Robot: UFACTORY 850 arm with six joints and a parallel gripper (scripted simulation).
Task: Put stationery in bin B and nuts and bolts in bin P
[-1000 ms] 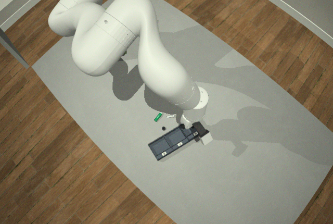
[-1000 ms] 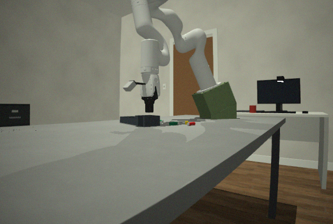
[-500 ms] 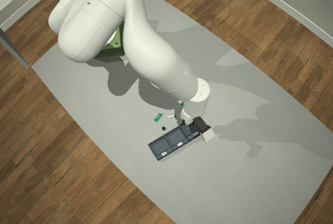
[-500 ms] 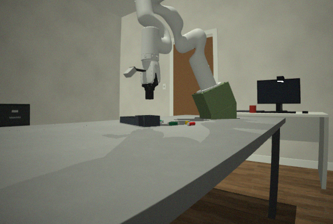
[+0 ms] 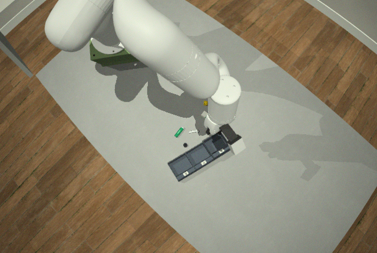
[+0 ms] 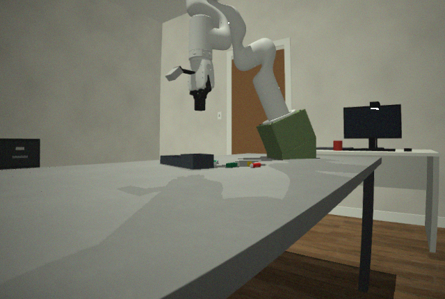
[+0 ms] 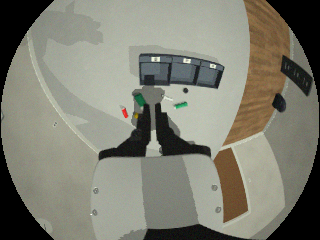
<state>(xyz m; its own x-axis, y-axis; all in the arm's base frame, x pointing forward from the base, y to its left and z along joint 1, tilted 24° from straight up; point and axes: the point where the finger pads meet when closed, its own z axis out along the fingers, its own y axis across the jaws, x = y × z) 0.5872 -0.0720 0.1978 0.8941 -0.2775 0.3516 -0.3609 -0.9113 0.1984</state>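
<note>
From above, my white, smooth-cased arm [image 5: 158,40] reaches over the matte grey table [image 5: 274,189], its wrist above one end of the long, dark slate three-compartment bin tray [image 5: 199,156]. Beside the tray lie a small green rectangular eraser-like block [image 5: 179,132], a tiny white bolt-like piece [image 5: 192,132], a small black round nut-like piece [image 5: 185,145] and a yellow die-shaped cube [image 5: 205,103].

From the side, the black gripper [image 6: 199,103] hangs high above the tray, fingers nearly together and gripping nothing. A small red cylinder [image 6: 256,165] lies near the yellow cube.

Through the wrist lens, the dark fingers point down near the tray's end compartment; I cannot read the white labels.
</note>
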